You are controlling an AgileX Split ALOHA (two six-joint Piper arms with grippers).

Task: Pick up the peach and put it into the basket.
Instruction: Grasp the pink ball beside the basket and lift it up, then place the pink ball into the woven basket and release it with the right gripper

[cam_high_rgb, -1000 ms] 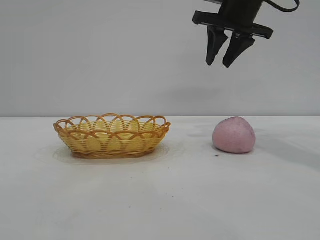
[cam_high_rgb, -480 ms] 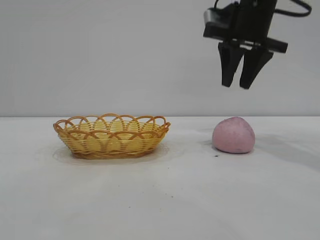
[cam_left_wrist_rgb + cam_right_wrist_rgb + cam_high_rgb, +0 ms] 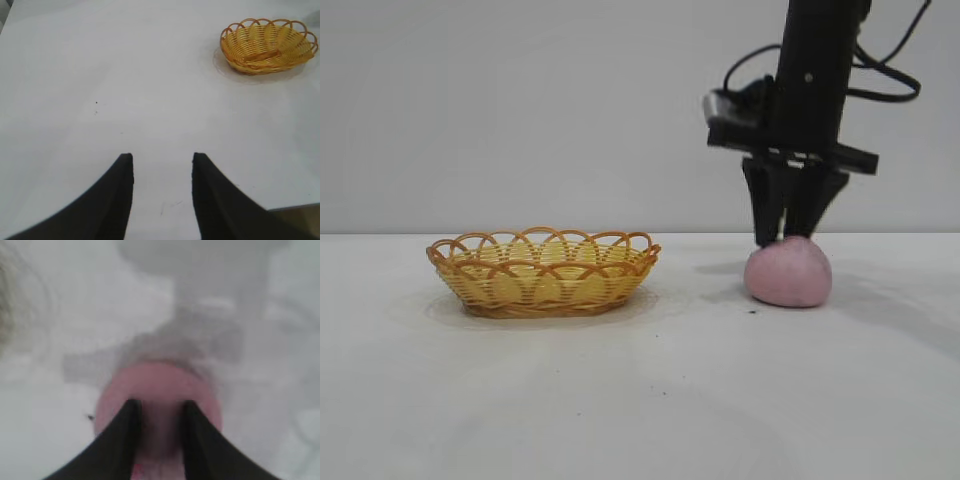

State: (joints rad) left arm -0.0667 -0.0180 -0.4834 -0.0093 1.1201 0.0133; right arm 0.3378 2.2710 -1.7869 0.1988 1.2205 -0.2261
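Note:
The dusty-pink peach (image 3: 788,272) lies on the white table, to the right of the basket (image 3: 545,275). My right gripper (image 3: 782,240) hangs straight down over the peach with its fingertips at the peach's top. Its fingers are a little apart, narrower than the peach. In the right wrist view the gripper (image 3: 160,404) straddles the top of the peach (image 3: 160,382), which fills the gap between the two black fingers. The yellow wicker basket is empty. My left gripper (image 3: 162,156) is open and empty over bare table, far from the basket (image 3: 250,65); it is out of the exterior view.
The white table (image 3: 620,400) has only a few small dark specks on it, one just left of the peach (image 3: 753,311). A plain grey wall stands behind. Cables loop off the right arm above the peach.
My right gripper has come straight down from high above the peach until its fingertips reach the peach's top. The peach and the basket have not moved.

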